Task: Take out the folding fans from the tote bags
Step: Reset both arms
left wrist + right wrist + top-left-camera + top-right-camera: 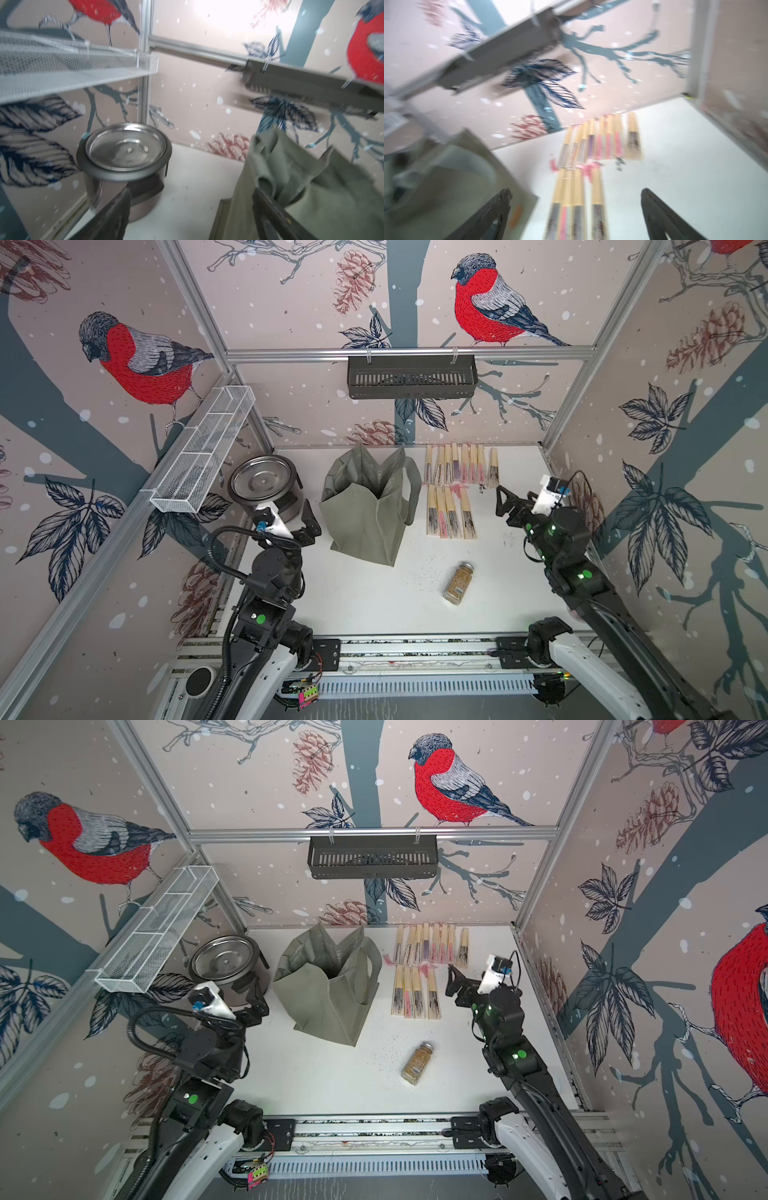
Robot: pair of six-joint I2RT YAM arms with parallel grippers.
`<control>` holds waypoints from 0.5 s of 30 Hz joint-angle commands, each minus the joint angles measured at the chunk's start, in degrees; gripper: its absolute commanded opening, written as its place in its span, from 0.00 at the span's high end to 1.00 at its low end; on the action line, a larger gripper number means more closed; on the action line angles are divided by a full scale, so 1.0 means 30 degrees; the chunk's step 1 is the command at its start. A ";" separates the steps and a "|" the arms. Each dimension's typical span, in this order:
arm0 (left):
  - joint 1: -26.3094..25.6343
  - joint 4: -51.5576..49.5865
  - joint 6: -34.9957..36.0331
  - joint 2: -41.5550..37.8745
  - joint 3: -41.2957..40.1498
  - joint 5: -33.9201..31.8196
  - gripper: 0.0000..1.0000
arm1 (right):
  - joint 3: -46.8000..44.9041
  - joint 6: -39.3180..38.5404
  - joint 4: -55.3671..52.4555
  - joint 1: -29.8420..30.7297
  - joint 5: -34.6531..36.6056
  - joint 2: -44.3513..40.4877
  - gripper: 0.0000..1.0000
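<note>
The olive-grey tote bag (365,510) (328,990) stands open-mouthed at the table's middle back. Right of it, several closed folding fans lie in two rows on the table: a back row (459,468) (432,944) and a front row (451,512) (415,994). My left gripper (309,522) (192,191) hangs open between the pot and the bag's left side (332,197), holding nothing. My right gripper (500,502) (575,192) is open and empty just right of the front row of fans (597,193). The bag's inside is dark; I cannot tell its contents.
A round steel pot (262,485) (126,149) sits at the back left, close to my left gripper. A glass spice jar (457,583) lies on its side near the front with spilled grains around it. A white mesh shelf (203,448) and a black basket (411,377) hang on the walls.
</note>
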 commanded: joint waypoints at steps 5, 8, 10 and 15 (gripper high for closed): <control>0.0011 0.7910 0.1176 0.0480 -0.6099 -0.3622 0.12 | -0.6588 -0.2613 0.6215 -0.2071 0.3933 -0.0832 0.03; 0.0028 1.0775 0.3153 0.2408 -0.7408 -0.3167 0.09 | -0.7908 -0.4033 0.9782 -0.2467 0.3612 0.0876 0.03; 0.0078 1.2209 0.4287 0.4213 -0.7570 -0.2031 0.07 | -0.7981 -0.3805 1.0954 -0.3386 0.3373 0.2920 0.03; 0.1704 1.7860 0.4426 1.1250 -0.7586 -0.0067 0.06 | -0.7806 -0.4121 1.5484 -0.3722 0.5234 0.7812 0.03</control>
